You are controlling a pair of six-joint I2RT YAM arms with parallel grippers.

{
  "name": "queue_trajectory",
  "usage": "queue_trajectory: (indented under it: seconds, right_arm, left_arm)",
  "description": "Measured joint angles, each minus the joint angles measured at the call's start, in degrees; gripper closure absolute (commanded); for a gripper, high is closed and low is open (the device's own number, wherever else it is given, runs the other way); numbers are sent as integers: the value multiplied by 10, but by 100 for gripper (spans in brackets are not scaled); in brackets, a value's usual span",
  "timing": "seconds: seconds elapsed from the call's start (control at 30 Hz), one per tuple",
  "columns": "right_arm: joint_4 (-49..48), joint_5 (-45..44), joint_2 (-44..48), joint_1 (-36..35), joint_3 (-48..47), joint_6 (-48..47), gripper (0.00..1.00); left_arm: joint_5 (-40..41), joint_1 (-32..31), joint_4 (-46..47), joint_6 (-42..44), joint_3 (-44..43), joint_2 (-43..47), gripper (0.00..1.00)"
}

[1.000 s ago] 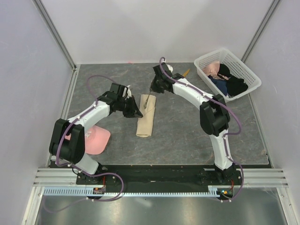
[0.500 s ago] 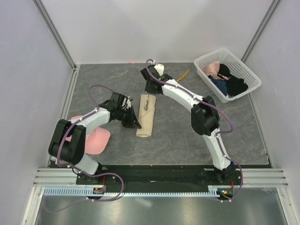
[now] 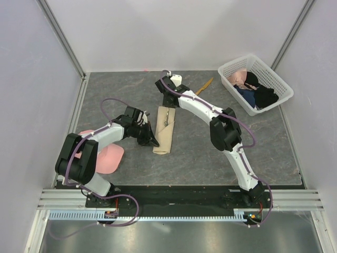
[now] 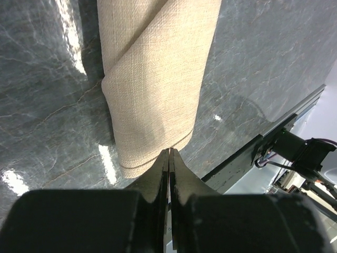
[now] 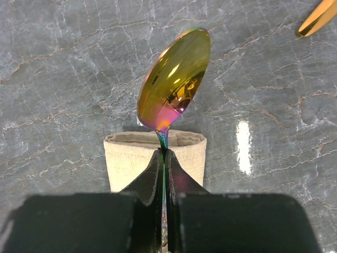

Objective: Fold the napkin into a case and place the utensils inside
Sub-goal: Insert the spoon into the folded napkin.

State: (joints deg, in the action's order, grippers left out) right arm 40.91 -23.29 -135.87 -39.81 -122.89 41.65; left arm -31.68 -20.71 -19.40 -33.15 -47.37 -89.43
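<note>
Now the napkin (image 3: 164,132) lies on the counter (image 3: 210,153) folded into a narrow strip, its long side running away from the arm bases. The left gripper (image 4: 169,153) sits low against the napkin's left edge, toward its near end. Its jaws are clenched tight with the tips meeting right at the cloth's folded rim, and no cloth shows between them. The right gripper (image 5: 164,154) hangs over the napkin's far end, jaws clamped on the thin handle of the spoon (image 5: 174,79). From the right wrist, the spoon's shiny yellow-orange bowl shows past the napkin's far end, with bare counter behind it. The far end looks rounded and open, like the mouth of a pocket. The knife (image 3: 205,84) lies flat on the counter beyond the napkin and to its right, well apart from both the cloth and the spoon.
</note>
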Motion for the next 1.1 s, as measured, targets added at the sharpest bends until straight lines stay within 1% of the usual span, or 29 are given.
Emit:
queue_trajectory:
  seconds: [0.4,0.67,0.97,1.1]
  right_arm:
    - [34,-11,-2,-19,-5,-1,100]
    - [53,-11,4,-21,20,0,100]
    - [73,-10,13,-32,25,2,100]
    - [79,-8,16,-33,25,6,100]
  left_arm:
    - [-3,0,28,0,33,-11,96]
    - [-4,0,45,0,42,-18,97]
    - [-6,-1,48,0,42,-19,96]
    - [-6,-10,41,0,28,-6,96]
